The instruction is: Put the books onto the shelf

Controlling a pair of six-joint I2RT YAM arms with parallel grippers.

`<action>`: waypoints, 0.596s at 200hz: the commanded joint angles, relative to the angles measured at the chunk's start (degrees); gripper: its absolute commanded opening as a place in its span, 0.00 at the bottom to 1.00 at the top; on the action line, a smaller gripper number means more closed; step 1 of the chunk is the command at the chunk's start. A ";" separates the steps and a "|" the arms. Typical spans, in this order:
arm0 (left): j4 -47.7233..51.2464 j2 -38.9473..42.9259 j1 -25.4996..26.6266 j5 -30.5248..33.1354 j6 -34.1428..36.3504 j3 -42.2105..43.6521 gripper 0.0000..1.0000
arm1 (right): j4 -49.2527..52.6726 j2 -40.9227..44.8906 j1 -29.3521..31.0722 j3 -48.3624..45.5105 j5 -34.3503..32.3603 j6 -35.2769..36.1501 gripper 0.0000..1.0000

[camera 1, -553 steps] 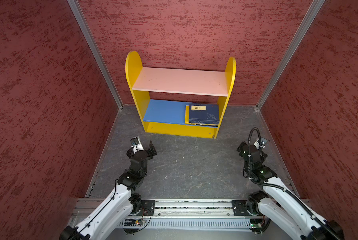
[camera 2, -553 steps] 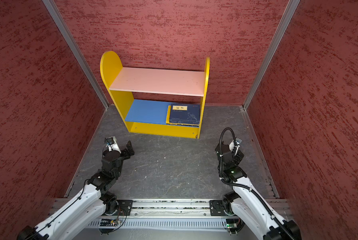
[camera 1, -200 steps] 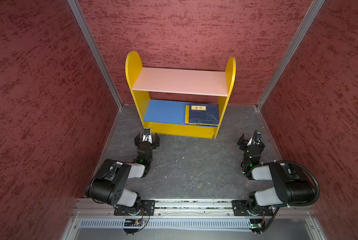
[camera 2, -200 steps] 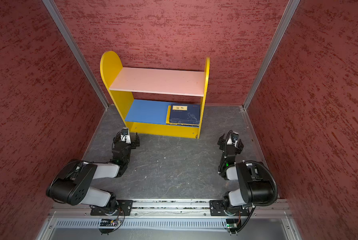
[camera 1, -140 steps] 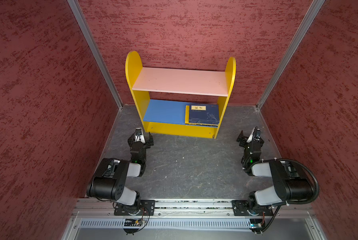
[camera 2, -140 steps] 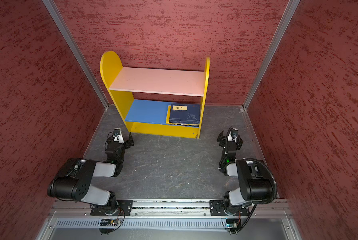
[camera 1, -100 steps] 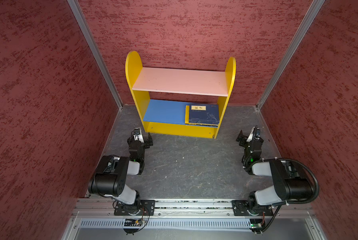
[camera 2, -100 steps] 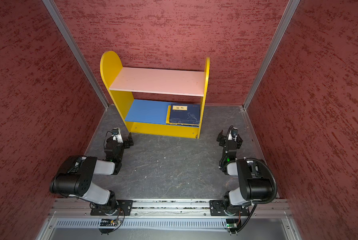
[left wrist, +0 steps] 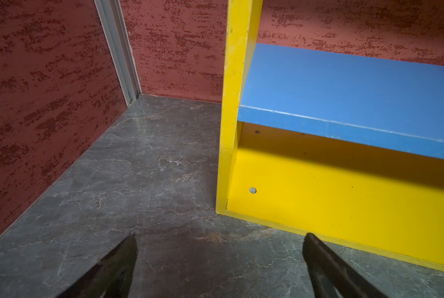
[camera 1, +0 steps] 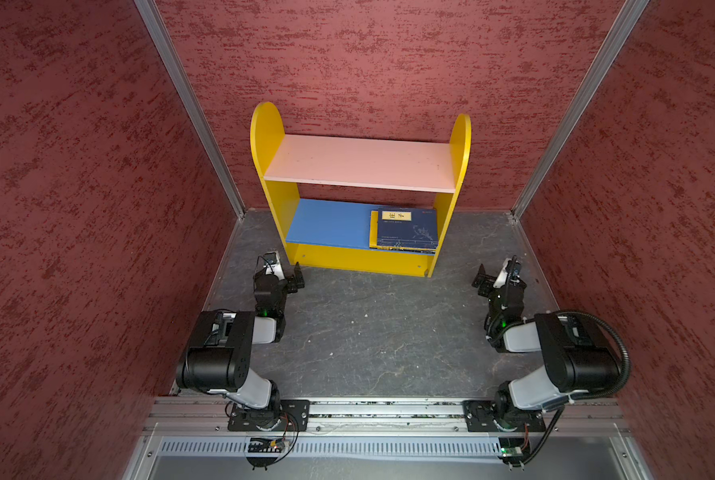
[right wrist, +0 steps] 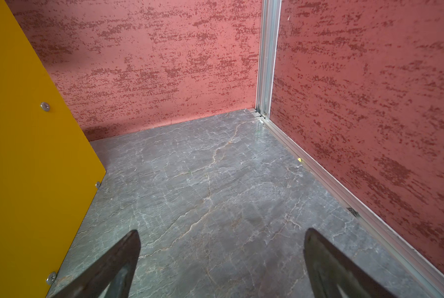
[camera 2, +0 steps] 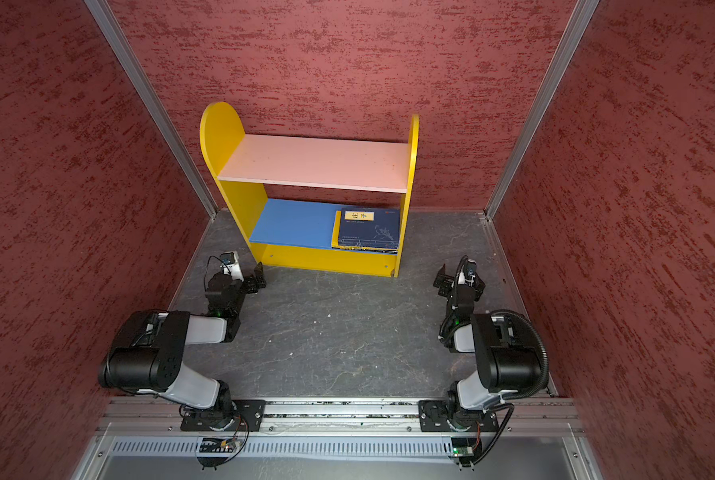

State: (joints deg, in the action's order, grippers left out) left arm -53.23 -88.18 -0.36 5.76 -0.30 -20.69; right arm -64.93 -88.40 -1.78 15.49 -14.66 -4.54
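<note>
Yellow shelf (camera 1: 360,261), pink board (camera 1: 360,163), blue board (camera 1: 326,223), navy book (camera 1: 407,235).

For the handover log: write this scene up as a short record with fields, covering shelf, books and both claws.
shelf: against back wall; pink upper board bare
books: stacked flat, right end of blue lower board; navy one on top; count unclear
left claw: open, empty, by shelf's left front corner
right claw: open, empty, right of the shelf
floor: no loose books visible

left gripper (left wrist: 219,240) — jaws wide, empty, low | right gripper (right wrist: 222,236) — jaws wide, empty, low | arms folded
</note>
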 commanded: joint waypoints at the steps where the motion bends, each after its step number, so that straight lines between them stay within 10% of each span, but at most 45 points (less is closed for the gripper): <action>1: 0.67 0.16 -0.26 -1.01 -0.55 -0.41 0.99 | -2.65 -0.14 -0.33 -0.08 0.83 0.14 0.99; 119: 0.86 0.18 -0.51 -1.28 -0.68 -0.60 0.99 | -2.05 -0.20 -0.48 0.17 0.94 -0.02 0.99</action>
State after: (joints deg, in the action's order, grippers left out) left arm -52.27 -88.18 -0.56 4.93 -0.64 -20.69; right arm -64.90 -88.40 -1.78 15.49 -14.55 -4.73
